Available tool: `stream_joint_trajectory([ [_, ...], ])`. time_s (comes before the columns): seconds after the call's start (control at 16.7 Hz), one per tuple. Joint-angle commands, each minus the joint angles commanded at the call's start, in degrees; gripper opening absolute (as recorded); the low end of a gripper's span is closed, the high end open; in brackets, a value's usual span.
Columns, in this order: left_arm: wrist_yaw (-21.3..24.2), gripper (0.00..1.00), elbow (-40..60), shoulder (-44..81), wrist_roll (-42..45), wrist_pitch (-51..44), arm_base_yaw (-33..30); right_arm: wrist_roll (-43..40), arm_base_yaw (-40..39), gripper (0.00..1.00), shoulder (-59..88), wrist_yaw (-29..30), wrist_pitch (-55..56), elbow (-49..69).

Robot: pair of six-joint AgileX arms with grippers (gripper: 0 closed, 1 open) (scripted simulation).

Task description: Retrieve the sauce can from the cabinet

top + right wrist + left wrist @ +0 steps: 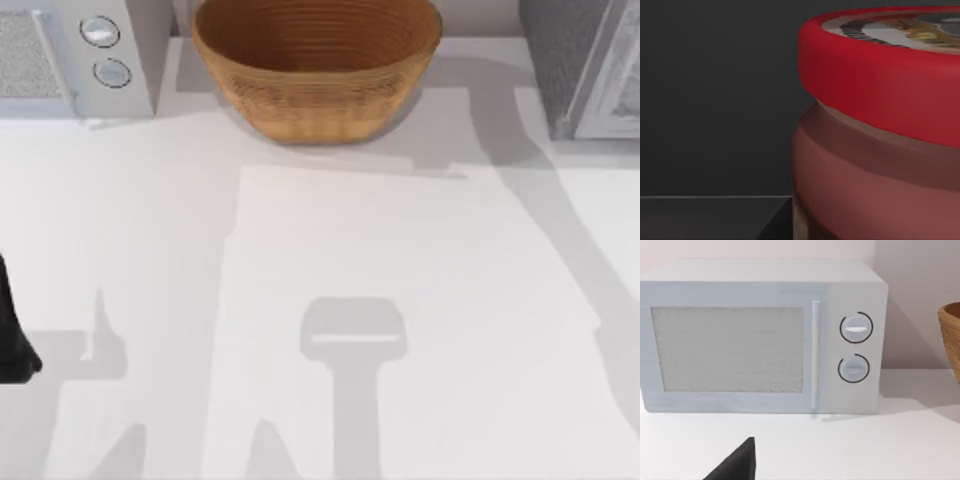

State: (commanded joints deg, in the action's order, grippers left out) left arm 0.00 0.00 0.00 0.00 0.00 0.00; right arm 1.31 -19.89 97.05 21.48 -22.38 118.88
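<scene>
From my right wrist view the sauce can (880, 125) looms very close against a dark interior (the cabinet, I'd judge), so I'm at the reach-in step. I cannot tell how either gripper stands; the left arm (15, 340) sits parked at the worktop's (400, 250) left edge, facing the microwave (760, 335). Next I need a firm clamp on the can, then a straight pull-out
</scene>
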Motion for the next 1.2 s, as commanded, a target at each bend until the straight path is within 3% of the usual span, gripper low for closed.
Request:
stream_joint_trajectory([
  [0.12,0.0,1.0,0.0,0.0,0.0,0.0,0.0,0.0,0.0,0.02,0.0,0.0,0.0,0.0],
  [0.18,0.0,1.0,0.0,0.0,0.0,0.0,0.0,0.0,0.0,0.0,0.0,0.0,0.0,0.0],
  [0.78,0.0,1.0,0.0,0.0,0.0,0.0,0.0,0.12,-1.01,0.0,-0.78,0.71,-0.92,0.09],
  [1.2,0.0,1.0,0.0,0.0,0.0,0.0,0.0,0.34,-16.92,0.0,-14.7,16.38,-17.23,1.76],
])
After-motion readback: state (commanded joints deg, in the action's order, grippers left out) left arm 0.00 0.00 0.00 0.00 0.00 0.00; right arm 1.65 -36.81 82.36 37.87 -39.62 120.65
